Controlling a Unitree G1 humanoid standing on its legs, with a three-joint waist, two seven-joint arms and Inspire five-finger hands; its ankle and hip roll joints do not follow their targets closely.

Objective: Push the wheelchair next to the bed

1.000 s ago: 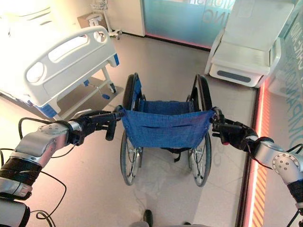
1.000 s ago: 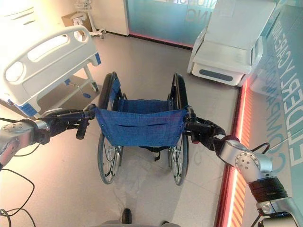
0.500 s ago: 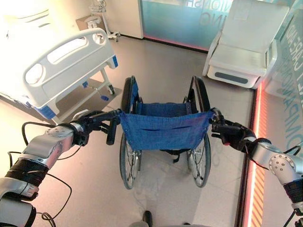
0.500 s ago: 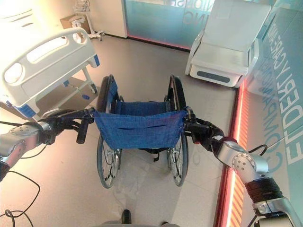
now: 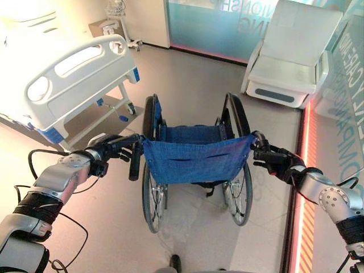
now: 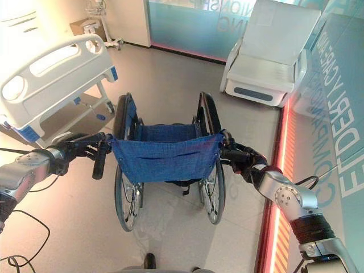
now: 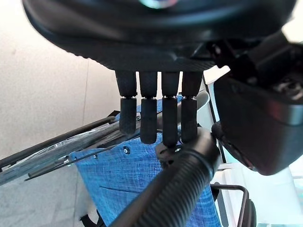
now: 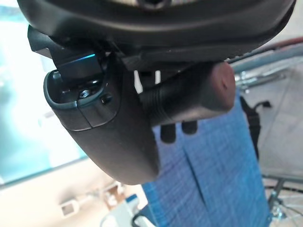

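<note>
The wheelchair [image 5: 196, 161], with a blue cloth back and black wheels, stands in the middle of the floor, facing away from me. The white bed [image 5: 74, 74], its footboard blue at the corners, is ahead on the left, a short gap from the wheelchair. My left hand [image 5: 111, 151] rests on the left push handle [image 5: 135, 162]. Its fingers [image 7: 149, 118] lie nearly straight across the ribbed grip [image 7: 184, 175], the thumb beside it. My right hand [image 5: 278, 161] is shut on the right push handle [image 8: 199, 94].
A white reclining chair [image 5: 284, 68] stands at the back right. Along the right side of the floor runs a red lit strip [image 5: 301, 199] by a glass wall. A cardboard box [image 5: 99, 27] and a wheeled stand [image 5: 119, 11] are behind the bed.
The wheelchair has rolled a little back towards me with both hands staying on its handles. The view has shifted slightly.
</note>
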